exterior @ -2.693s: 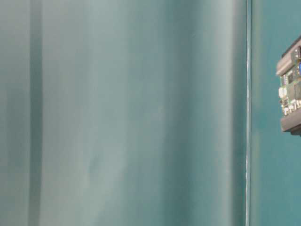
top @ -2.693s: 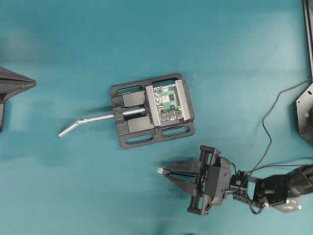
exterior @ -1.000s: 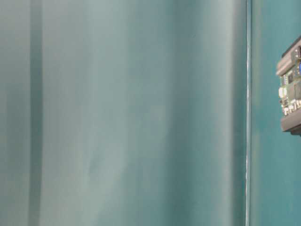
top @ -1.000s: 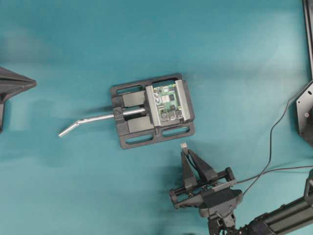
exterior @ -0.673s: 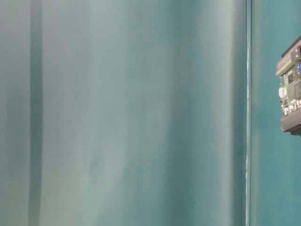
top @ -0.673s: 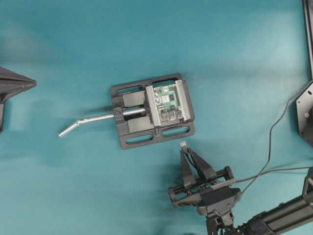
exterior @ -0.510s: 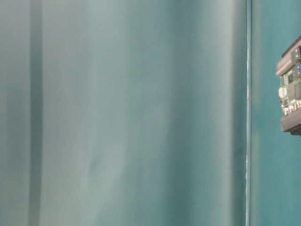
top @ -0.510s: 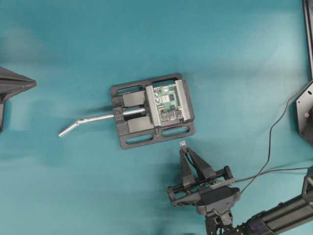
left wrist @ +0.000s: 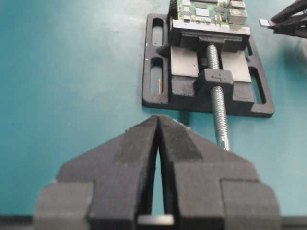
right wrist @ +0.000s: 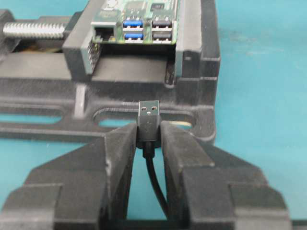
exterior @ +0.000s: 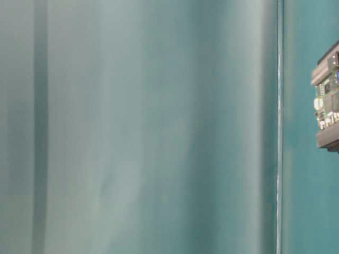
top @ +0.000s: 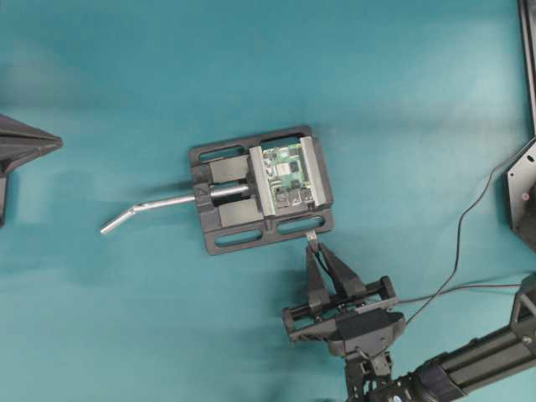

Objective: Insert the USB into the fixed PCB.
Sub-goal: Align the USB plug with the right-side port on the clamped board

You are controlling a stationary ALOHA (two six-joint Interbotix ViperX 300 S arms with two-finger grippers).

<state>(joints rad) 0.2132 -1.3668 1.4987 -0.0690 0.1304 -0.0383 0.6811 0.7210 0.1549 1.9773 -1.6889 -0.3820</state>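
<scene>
The fixed PCB (top: 289, 174) is green and clamped in a black vise (top: 226, 197); its blue and black ports (right wrist: 144, 28) face my right gripper. My right gripper (top: 314, 249) is shut on the USB (right wrist: 148, 120) by its dark body. The silver tip (top: 311, 237) points at the PCB and hovers over the vise's base edge, short of the ports. The USB (left wrist: 264, 22) tip also shows in the left wrist view, to the right of the PCB (left wrist: 206, 9). My left gripper (left wrist: 157, 120) is shut and empty, far left of the vise.
The vise's bent silver handle (top: 151, 205) sticks out to the left, and its screw (left wrist: 218, 110) points toward my left gripper. The USB's thin black cable (top: 469, 218) trails right to the table edge. The table-level view catches only a sliver of the PCB (exterior: 328, 100).
My right gripper, earlier pointing left, has swung round to face the vise and moved toward it with the USB. The tip has come over the base edge. The left gripper has not moved.
</scene>
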